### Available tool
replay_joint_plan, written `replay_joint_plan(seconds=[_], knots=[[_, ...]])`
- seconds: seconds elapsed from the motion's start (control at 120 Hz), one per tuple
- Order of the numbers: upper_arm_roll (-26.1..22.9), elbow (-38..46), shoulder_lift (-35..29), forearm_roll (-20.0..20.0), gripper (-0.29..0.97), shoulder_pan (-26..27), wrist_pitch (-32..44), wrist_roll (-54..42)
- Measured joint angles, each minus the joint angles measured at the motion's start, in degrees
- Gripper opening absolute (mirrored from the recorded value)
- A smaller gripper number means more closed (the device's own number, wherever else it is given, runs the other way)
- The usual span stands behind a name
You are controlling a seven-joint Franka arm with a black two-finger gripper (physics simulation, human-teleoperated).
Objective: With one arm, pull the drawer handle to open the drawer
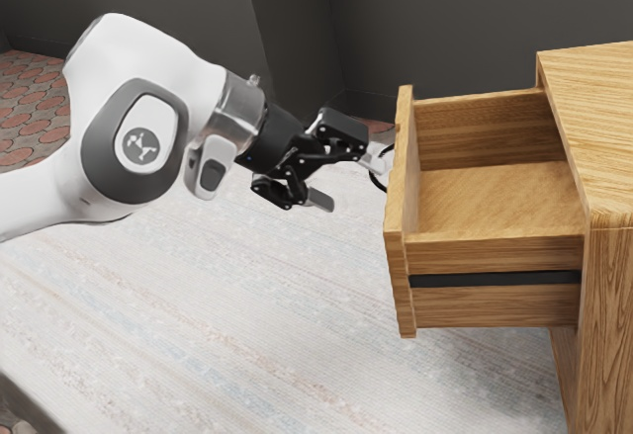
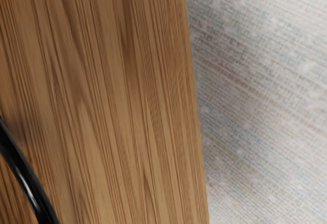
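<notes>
Drawer (image 1: 485, 197) pulled out, hand (image 1: 348, 181) spread beside handle (image 2: 23, 180)

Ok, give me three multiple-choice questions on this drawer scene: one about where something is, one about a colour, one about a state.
1. Where is the black two-finger gripper relative to the light wooden drawer?
A inside it
B at the outer face of its front
C underneath it

2. What colour is the curved drawer handle?
A red
B white
C black

3. How does the drawer stand?
A pulled well out of the wooden cabinet
B fully shut
C lying upside down

Answers:
1 B, the exterior view has the gripper right by the drawer's front, on the outside.
2 C, the wrist view shows a black bar across the wood.
3 A, the drawer's open box juts out from the cabinet.
</notes>
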State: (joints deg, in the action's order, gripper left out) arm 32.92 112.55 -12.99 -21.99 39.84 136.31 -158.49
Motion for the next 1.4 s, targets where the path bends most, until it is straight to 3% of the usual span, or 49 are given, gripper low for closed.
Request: replay_joint_plan(seconds=[0.592,0.642,0.833,1.075,1.217,1.4], knots=[[1.45,4.56,-10.5,4.6,0.68,-2.85,-1.82,1.79],[0.65,3.25,-11.97,6.56,0.68,-2.9,-3.22,2.58],[-4.15,-11.71,-12.0,19.54,0.68,-2.9,-17.68,11.6],[-7.29,-22.09,-8.54,31.18,0.68,-3.59,-41.58,33.46],[-7.3,-26.55,-4.14,34.37,0.68,-5.24,-51.82,47.01],[-7.71,-29.7,1.92,35.73,0.68,-8.55,-58.13,62.11]])
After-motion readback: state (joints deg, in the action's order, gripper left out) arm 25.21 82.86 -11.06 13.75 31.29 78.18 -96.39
